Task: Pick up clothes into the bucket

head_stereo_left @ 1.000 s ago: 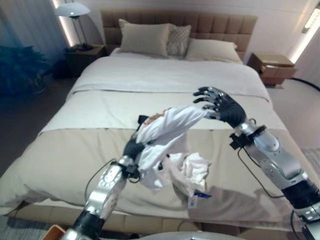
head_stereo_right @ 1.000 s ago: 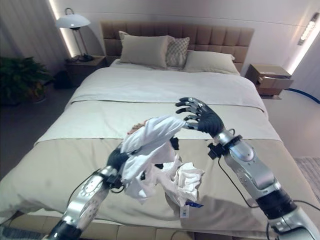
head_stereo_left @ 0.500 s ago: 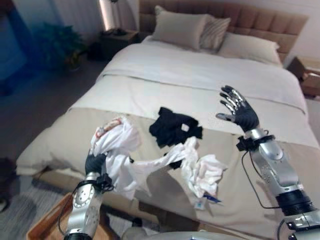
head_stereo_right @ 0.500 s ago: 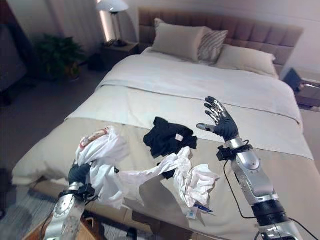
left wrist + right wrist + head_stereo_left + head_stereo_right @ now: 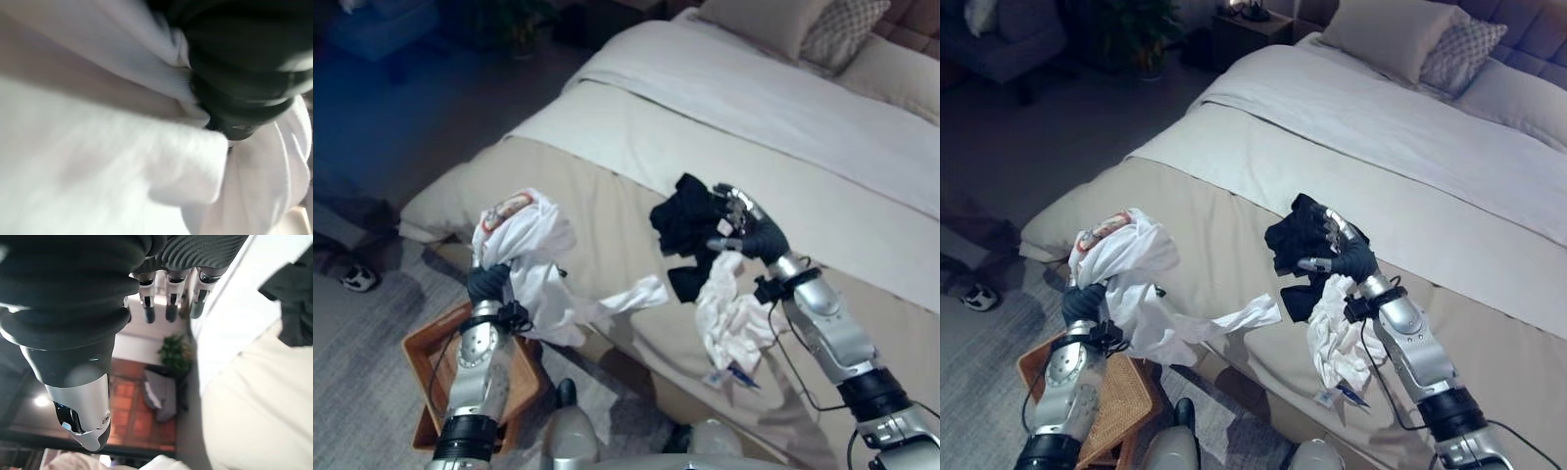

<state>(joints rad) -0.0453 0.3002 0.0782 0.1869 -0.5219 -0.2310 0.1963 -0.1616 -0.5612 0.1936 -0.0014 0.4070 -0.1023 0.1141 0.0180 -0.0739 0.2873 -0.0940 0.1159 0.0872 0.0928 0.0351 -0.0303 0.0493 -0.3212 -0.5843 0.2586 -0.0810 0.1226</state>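
My left hand (image 5: 488,284) is shut on a bunched white garment (image 5: 527,233), held up beside the bed above a woven brown basket (image 5: 1122,396) on the floor. A tail of that garment (image 5: 636,294) trails out toward the bed edge. White cloth (image 5: 122,171) lies against the hand in the left wrist view. A black garment (image 5: 685,217) lies on the beige cover. A second white garment (image 5: 729,313) lies on the bed. My right hand (image 5: 750,232) hovers open at the black garment's right side, fingers (image 5: 168,308) straight and holding nothing.
The bed (image 5: 607,186) with a beige cover and white sheet runs across the right of the view, with pillows (image 5: 1400,39) at its head. A shoe (image 5: 357,279) lies on the rug at the left. An armchair (image 5: 999,44) stands at the far left.
The camera has swung down and left. My left hand has carried the white garment off the bed to above the basket. My right hand has dropped to the black garment.
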